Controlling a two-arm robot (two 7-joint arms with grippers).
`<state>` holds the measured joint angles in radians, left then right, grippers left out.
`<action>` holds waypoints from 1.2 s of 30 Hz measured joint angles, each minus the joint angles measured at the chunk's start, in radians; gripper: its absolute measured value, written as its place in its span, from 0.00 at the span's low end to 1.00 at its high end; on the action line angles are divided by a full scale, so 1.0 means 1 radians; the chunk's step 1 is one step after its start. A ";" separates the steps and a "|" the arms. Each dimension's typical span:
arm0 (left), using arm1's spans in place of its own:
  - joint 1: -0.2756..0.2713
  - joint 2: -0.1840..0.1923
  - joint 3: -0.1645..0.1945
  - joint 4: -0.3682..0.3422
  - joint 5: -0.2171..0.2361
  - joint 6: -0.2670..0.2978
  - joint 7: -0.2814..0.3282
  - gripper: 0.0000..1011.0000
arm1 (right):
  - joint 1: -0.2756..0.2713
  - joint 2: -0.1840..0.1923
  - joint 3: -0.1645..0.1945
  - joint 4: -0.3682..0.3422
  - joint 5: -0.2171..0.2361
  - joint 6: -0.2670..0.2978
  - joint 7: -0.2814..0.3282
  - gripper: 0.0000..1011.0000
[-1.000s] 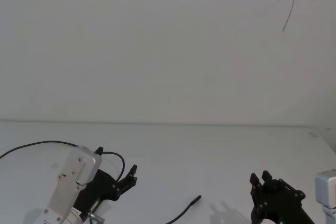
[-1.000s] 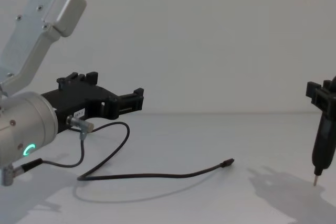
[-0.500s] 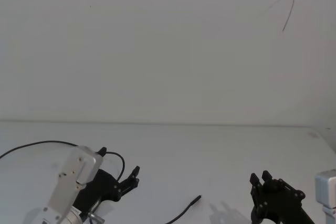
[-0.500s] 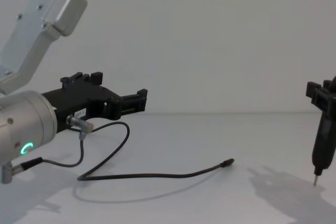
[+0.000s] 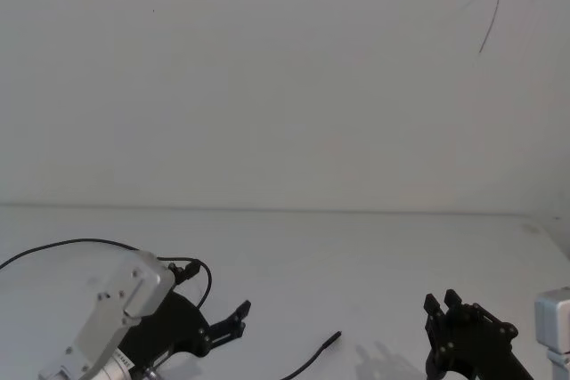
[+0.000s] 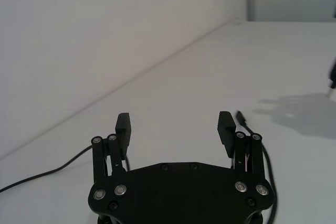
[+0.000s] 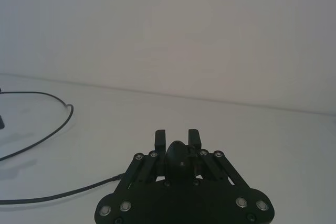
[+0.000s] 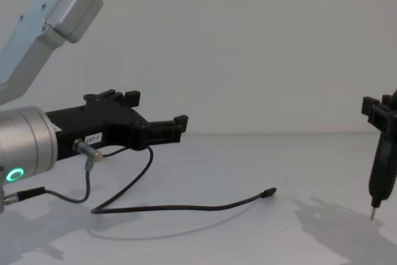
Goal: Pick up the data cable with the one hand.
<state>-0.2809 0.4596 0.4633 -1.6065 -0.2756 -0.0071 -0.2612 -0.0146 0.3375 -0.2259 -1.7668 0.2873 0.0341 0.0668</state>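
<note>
The left arm reaches forward and low, its silver wrist [image 8: 28, 147] showing a green ring light [image 8: 13, 174]. The left pincer [image 6: 176, 124] lies about level, pointing toward the middle, its jaws spread wide with nothing between them. The right pincer [image 7: 177, 136] hangs at the right side, pointing forward, its jaws closed on a black pen-like tool [image 8: 379, 175].

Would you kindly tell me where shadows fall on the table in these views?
Chest view: the data cable throws a faint curved shadow in front of itself on the table; head view: a soft grey shadow lies beside the right pincer, toward the cable's plug; left wrist view: a soft patch lies beyond the left pincer.
</note>
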 joint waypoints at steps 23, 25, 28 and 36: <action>-0.069 0.158 0.048 0.039 -0.087 0.019 -0.394 0.99 | 0.000 0.000 0.000 0.000 0.000 0.000 0.000 0.25; -0.073 0.167 0.052 0.044 -0.089 0.022 -0.411 0.99 | 0.000 0.000 0.000 0.000 0.000 0.000 0.000 0.25; -0.080 0.181 0.059 0.050 -0.091 0.029 -0.438 0.99 | 0.000 0.000 0.000 0.000 0.000 0.000 0.000 0.25; -0.095 0.200 0.077 0.065 -0.089 0.043 -0.465 0.99 | 0.000 0.000 0.000 0.000 0.000 0.000 0.000 0.25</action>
<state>-0.3758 0.6596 0.5407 -1.5417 -0.3645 0.0359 -0.7263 -0.0146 0.3375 -0.2258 -1.7668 0.2873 0.0340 0.0668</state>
